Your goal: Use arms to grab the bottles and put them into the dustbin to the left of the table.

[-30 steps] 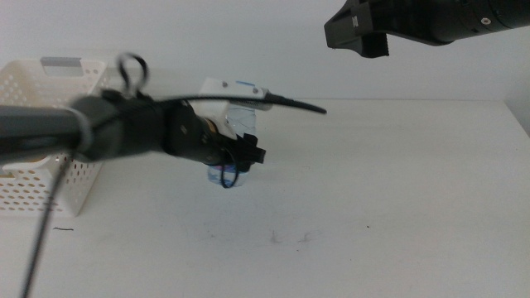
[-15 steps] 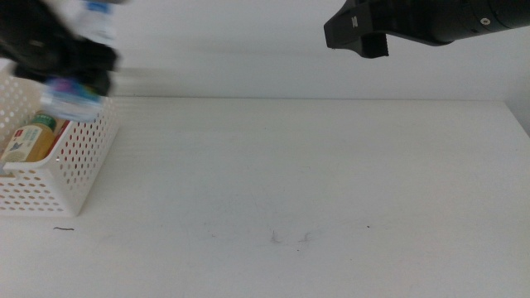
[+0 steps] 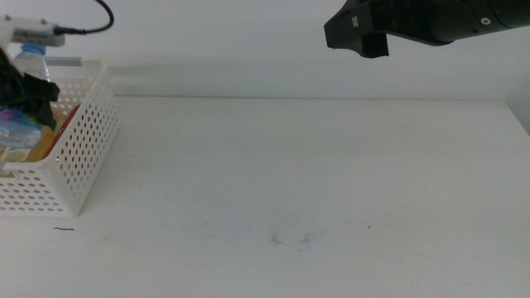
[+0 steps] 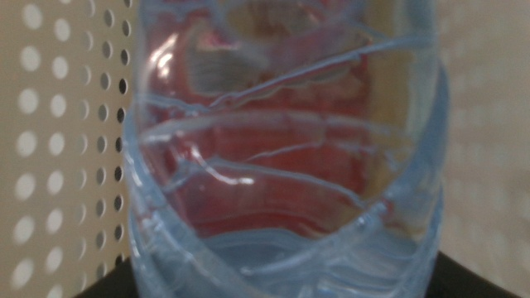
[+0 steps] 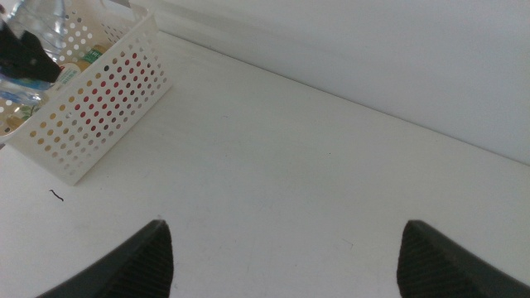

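Water bottle (image 4: 281, 149) over dustbin (image 3: 79, 157), left gripper (image 3: 25, 91) half cropped

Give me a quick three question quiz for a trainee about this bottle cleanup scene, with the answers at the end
1. True or false: the water bottle is lying loose on the table.
2. Which gripper has the water bottle? A) left B) right
3. Fill in: the right gripper hangs above the table with its jaws ____.

Key
1. False. The left gripper has it over the dustbin.
2. A.
3. Open, with nothing between them.
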`<state>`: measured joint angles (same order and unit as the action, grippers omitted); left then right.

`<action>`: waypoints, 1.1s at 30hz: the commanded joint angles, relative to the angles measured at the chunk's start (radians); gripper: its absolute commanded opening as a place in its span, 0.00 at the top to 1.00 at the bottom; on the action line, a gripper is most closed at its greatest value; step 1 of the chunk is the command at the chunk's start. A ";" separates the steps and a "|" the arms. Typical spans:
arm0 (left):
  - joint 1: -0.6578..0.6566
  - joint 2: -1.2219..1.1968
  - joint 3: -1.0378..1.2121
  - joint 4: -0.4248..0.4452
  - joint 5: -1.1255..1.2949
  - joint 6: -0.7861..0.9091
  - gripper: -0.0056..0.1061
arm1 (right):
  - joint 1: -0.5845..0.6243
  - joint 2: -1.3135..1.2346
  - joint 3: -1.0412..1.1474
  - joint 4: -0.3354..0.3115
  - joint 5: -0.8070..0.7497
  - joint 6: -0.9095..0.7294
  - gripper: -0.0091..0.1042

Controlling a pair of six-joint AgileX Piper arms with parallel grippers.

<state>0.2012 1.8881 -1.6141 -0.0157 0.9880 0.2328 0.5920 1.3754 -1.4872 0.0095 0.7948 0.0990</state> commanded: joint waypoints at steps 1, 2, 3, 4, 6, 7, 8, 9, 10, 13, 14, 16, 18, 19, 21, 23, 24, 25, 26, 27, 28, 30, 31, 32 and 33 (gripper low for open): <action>0.006 0.011 -0.013 0.016 -0.051 0.002 0.71 | 0.003 -0.009 0.000 -0.004 -0.013 -0.001 0.12; 0.006 0.024 -0.013 0.016 -0.054 0.002 0.62 | 0.003 -0.009 0.000 -0.004 -0.013 -0.001 0.12; 0.006 0.031 -0.013 0.016 -0.054 0.002 0.53 | 0.003 -0.009 0.000 -0.004 -0.013 -0.001 0.12; 0.006 0.036 -0.013 0.016 -0.054 0.002 0.44 | 0.003 -0.009 0.000 -0.004 -0.013 -0.001 0.12; 0.006 0.040 -0.013 0.006 -0.057 0.015 0.22 | 0.003 -0.009 0.000 -0.004 -0.013 -0.001 0.12; 0.006 0.040 -0.013 0.000 -0.058 0.042 0.13 | 0.003 -0.009 0.000 -0.004 -0.013 -0.001 0.12; 0.006 0.033 -0.013 -0.008 -0.058 0.051 0.11 | 0.003 -0.009 0.000 -0.004 -0.013 -0.001 0.12; 0.006 0.025 -0.013 -0.012 -0.051 0.043 0.11 | 0.003 -0.009 0.000 -0.004 -0.013 -0.001 0.12; 0.006 0.015 -0.013 -0.018 -0.042 0.028 0.11 | 0.003 -0.009 0.000 -0.004 -0.013 -0.001 0.12; 0.003 -0.037 -0.012 -0.038 0.000 -0.024 0.11 | 0.003 -0.009 0.000 -0.004 -0.013 -0.001 0.12; -0.002 -0.062 -0.008 -0.048 0.019 -0.034 0.11 | 0.003 -0.009 0.000 -0.004 -0.013 -0.001 0.12; -0.025 -0.132 0.023 -0.048 0.025 -0.059 0.11 | 0.003 -0.009 0.000 -0.004 -0.013 -0.001 0.12; -0.060 -0.232 0.101 -0.045 -0.026 -0.083 0.11 | 0.003 -0.009 0.000 -0.004 -0.013 -0.001 0.12; -0.080 -0.279 0.143 -0.045 -0.058 -0.095 0.11 | 0.003 -0.009 0.000 -0.004 -0.013 -0.001 0.12; -0.123 -0.409 0.260 -0.056 -0.144 -0.121 0.11 | 0.003 -0.009 0.000 -0.004 -0.013 -0.001 0.12; -0.162 -0.538 0.364 -0.070 -0.215 -0.164 0.11 | 0.003 -0.009 0.000 -0.004 -0.013 -0.001 0.12; -0.184 -0.612 0.418 -0.072 -0.243 -0.198 0.11 | 0.003 -0.009 0.000 -0.004 -0.013 -0.001 0.12; -0.204 -0.684 0.464 -0.069 -0.261 -0.223 0.11 | 0.003 -0.009 0.000 -0.004 -0.013 -0.001 0.12; -0.217 -0.751 0.503 -0.066 -0.289 -0.223 0.11 | 0.003 -0.009 0.000 -0.004 -0.013 -0.001 0.12; -0.231 -0.815 0.536 -0.060 -0.313 -0.223 0.11 | 0.003 -0.009 0.000 -0.004 -0.013 -0.001 0.12; -0.240 -0.875 0.563 -0.052 -0.330 -0.223 0.11 | 0.003 -0.009 0.000 -0.004 -0.013 -0.001 0.12; -0.243 -0.971 0.600 -0.043 -0.335 -0.223 0.11 | 0.003 -0.009 0.000 -0.004 -0.013 -0.001 0.12; -0.243 -1.017 0.616 -0.033 -0.333 -0.223 0.11 | 0.003 -0.009 0.000 -0.004 -0.013 -0.001 0.12; -0.241 -1.050 0.628 -0.018 -0.333 -0.223 0.11 | 0.003 -0.009 0.000 -0.004 -0.013 -0.001 0.12; -0.241 -1.088 0.641 0.000 -0.333 -0.223 0.11 | 0.003 -0.009 0.000 -0.004 -0.013 -0.001 0.12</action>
<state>-0.0369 0.8495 -0.9939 -0.0353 0.6699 0.0203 0.5920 1.3754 -1.4872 0.0095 0.7948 0.0990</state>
